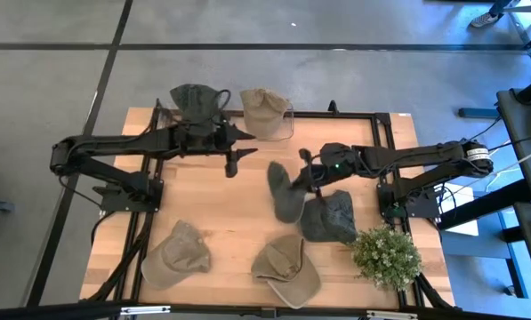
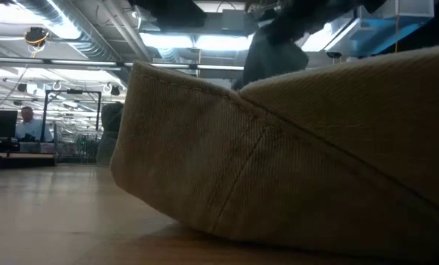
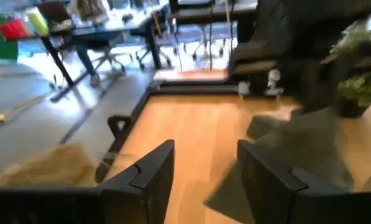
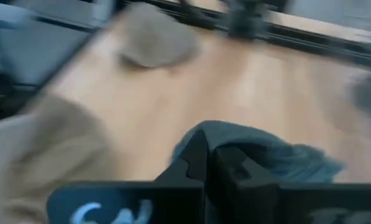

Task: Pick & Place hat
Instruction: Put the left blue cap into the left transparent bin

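My right gripper (image 1: pixel 303 177) is over the table's middle, shut on a dark grey-green hat (image 1: pixel 285 194) that also shows in the low view (image 2: pixel 274 48) and in the left wrist view (image 3: pixel 297 155). My left gripper (image 1: pixel 239 151) hovers open to the left of that hat and a little farther back, with fingers (image 3: pixel 149 180) level and pointing at it, touching nothing. A second dark grey hat (image 1: pixel 329 218) lies flat on the table just right of the held one. My right gripper pinches the grey-green hat between its two shut fingers (image 4: pixel 197 163), on a bunched fold of cloth at the hat's upper edge (image 4: pixel 253 146). The fingers come slanting down from the table's right. The hat hangs slack below them; whether its lower end touches the table I cannot tell.
A dark hat (image 1: pixel 197 102) and a tan hat (image 1: pixel 265 112) sit at the far edge. Two khaki hats (image 1: pixel 176 254) (image 1: pixel 285 271) lie near the front; one fills the low view (image 2: pixel 293 162). A potted plant (image 1: pixel 387 256) stands at the near right corner. A black frame (image 1: pixel 354 114) borders the table.
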